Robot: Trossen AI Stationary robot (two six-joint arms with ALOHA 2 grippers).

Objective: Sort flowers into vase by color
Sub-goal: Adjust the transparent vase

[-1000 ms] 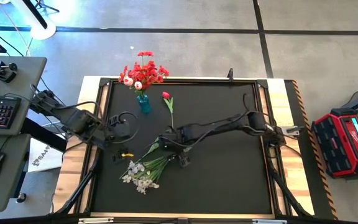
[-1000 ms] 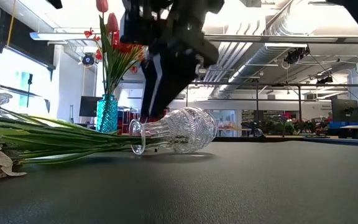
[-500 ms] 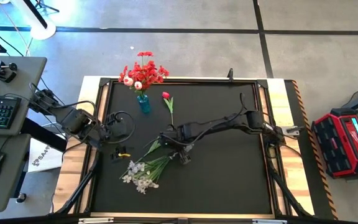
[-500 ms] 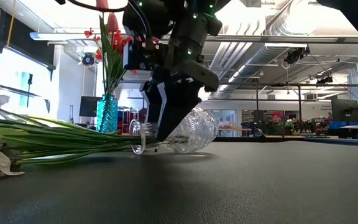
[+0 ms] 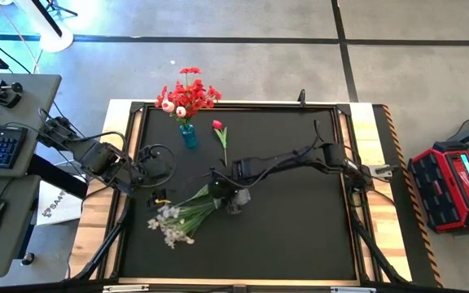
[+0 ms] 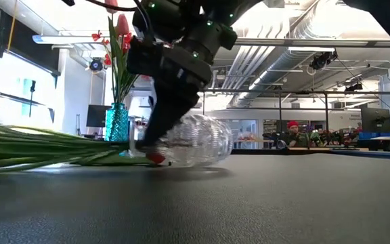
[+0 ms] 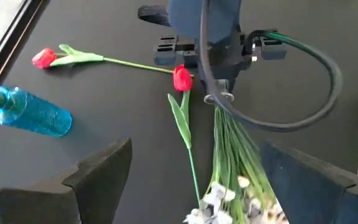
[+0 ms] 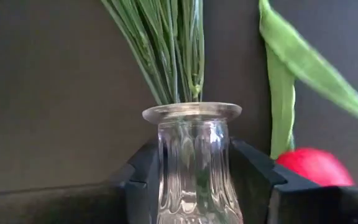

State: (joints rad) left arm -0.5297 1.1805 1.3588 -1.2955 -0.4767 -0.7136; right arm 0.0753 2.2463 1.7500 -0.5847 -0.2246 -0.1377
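High view shows the right gripper (image 5: 233,198) at mid-bench, pinching the neck of a clear glass vase (image 6: 195,141) that lies on its side on the dark bench (image 5: 300,236); the right wrist view confirms the two fingers pressed against the neck just below the rim, with a bundle of green stems running into the mouth. That bundle is the white sprays (image 5: 169,228), whose blossoms fan out toward the near left while the stems sit in the tipped vase. A red tulip (image 7: 181,79) lies just beside the vase mouth, touching or nearly touching it, and a second red tulip (image 5: 217,126) lies apart toward the far side. At the far left stands a small blue vase (image 5: 188,136), upright, already filled with a red bunch (image 5: 187,94) that also carries a few pale buds. The left gripper (image 5: 159,175) waits at the left edge, its fingers spread and holding nothing. By my reading the task is roughly half done: the reds are mostly gathered in the blue vase and the whites are gathered in the glass one, but the glass vase has yet to be stood upright, and the two loose red tulips are not yet in the blue vase.
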